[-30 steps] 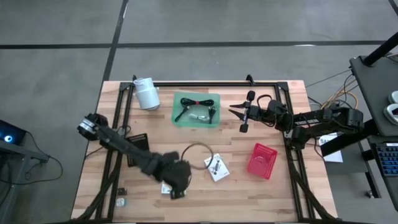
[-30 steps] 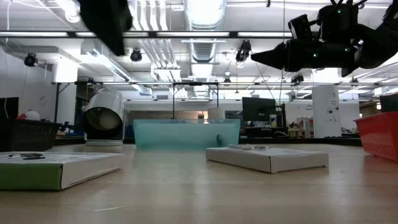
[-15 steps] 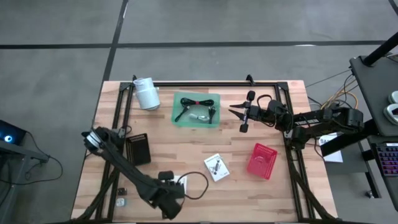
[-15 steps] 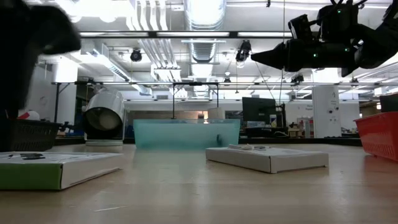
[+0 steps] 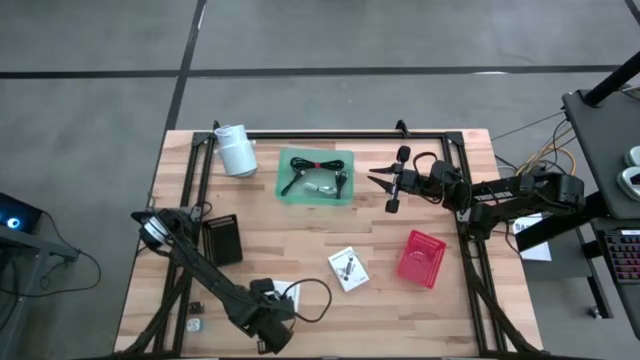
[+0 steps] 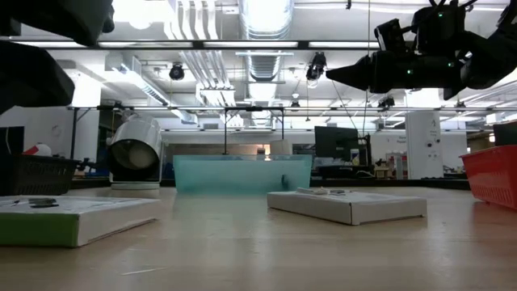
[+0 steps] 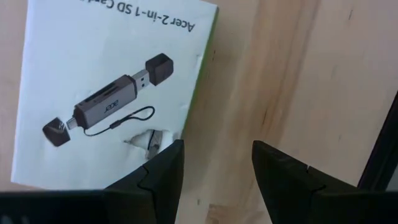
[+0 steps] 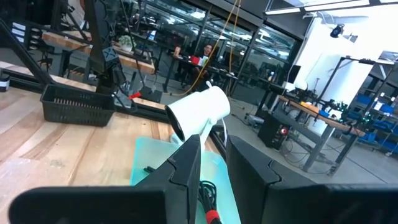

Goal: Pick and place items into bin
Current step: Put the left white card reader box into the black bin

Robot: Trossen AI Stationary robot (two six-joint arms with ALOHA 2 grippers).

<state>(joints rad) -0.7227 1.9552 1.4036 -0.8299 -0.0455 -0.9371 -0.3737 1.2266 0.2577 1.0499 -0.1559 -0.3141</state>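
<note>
Bin (image 5: 316, 178): green, far middle of table, already holds cables.
Left gripper (image 7: 214, 168): jaws parted, empty, above near edge beside SD-reader box (image 7: 112, 93).
Advice: centre over box edge before closing.
Right gripper (image 5: 380, 181): open, idle beside bin.

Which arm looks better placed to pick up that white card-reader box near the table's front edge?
Left. Its gripper hangs open right at the box, while the right gripper hovers far off beside the green bin.
</note>
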